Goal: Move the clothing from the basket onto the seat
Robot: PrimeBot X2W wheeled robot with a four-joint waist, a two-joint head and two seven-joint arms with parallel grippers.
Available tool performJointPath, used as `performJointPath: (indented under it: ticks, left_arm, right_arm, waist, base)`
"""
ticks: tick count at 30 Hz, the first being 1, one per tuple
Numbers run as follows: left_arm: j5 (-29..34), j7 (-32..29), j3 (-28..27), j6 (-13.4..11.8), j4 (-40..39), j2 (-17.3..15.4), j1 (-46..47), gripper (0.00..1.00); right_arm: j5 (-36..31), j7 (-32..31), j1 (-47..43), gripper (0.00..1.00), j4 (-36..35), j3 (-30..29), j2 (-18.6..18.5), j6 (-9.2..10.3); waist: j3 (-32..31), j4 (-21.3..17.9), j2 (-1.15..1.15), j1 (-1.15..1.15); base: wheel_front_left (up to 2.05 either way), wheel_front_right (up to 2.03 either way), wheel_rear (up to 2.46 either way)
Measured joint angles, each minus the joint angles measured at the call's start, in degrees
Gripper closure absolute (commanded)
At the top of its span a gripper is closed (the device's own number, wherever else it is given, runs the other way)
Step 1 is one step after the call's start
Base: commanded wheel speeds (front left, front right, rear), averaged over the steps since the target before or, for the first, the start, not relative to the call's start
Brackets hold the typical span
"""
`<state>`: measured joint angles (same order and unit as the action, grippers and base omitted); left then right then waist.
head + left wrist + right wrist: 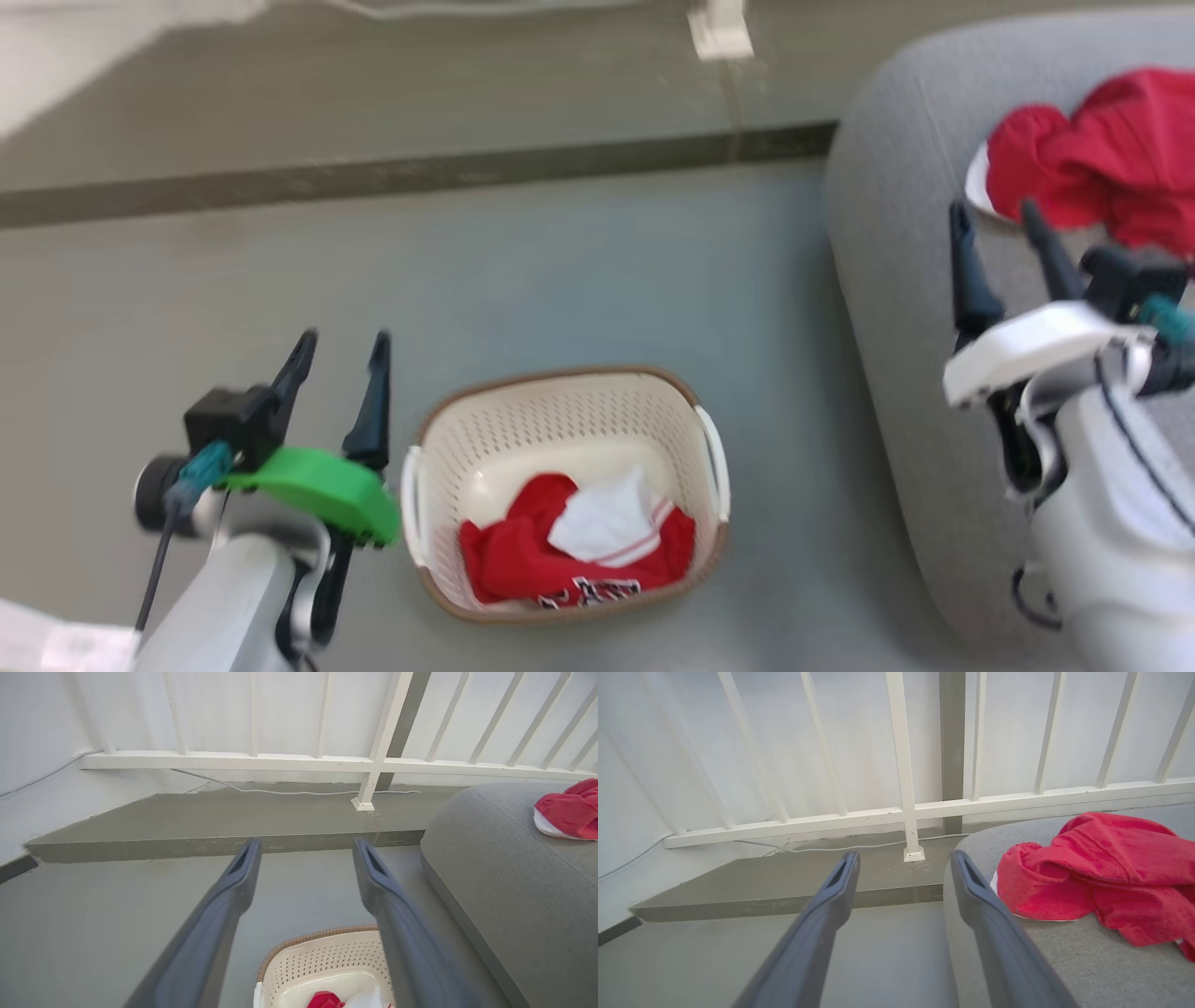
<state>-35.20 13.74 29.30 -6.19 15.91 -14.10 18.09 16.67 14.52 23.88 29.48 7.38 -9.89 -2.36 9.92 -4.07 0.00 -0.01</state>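
1. The clothing (560,551) is split between two places. A crumpled red heap with white lining and dark lettering lies low in the basket (560,411) on the floor (280,308), while one red garment (1102,159) already lies on the seat (896,280).
2. Risk: the fabric looks thin and bunched, so a shallow pinch could catch one layer only. The rest could then trail and slip onto the floor between basket and seat.
3. Risk: the basket looks light and perforated. Cloth snagging on its wall, or a finger striking the left handle (411,504), could drag or tip it.
4. The left gripper (343,341) hangs just beside the basket's left side, not over it. Its fingers are spread and hold nothing, and they point up the head view.
5. The right gripper (994,210) hovers over the seat's near edge. Its fingers are spread and empty, with the tips near the red garment but apparently apart from it.
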Motion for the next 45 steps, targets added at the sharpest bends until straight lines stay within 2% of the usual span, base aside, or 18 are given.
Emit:
performJointPath:
  ticks: [9, 19, 28, 45]
  left_arm:
    - [-0.26, 0.45, -3.91, -0.67, -1.67, -1.62, -7.58, 0.00]
    - [0.32, 0.51, -8.14, -0.88, -5.90, -1.98, -14.62, 0.00]
    - [1.87, 0.51, -12.45, -0.89, -9.10, -2.33, -18.14, 0.00]
    - [4.95, 0.51, -14.46, -0.90, -14.06, -1.62, -23.01, 0.00]
  right_arm:
    - [0.01, 0.00, -7.68, 0.00, -4.10, 1.13, 2.78, 1.48]
    - [-0.10, 0.00, -14.76, 0.00, -8.91, 2.09, 2.87, 2.98]
    - [-0.10, -0.22, -18.50, 0.00, -12.74, 1.96, 2.89, 4.49]
    - [-0.10, -2.56, -22.32, 0.00, -18.96, 2.04, 2.87, 5.48]
  waist:
    - [-6.12, 3.58, 0.00, 0.00]
    - [-10.74, 5.08, 0.00, 0.00]
    - [-11.34, 4.78, 0.00, 0.00]
    - [-11.32, 4.45, 0.00, 0.00]
  base:
    - [0.00, 0.00, 0.00]
    - [0.00, 0.00, 0.00]
    - [0.00, 0.00, 0.00]
    - [0.00, 0.00, 0.00]
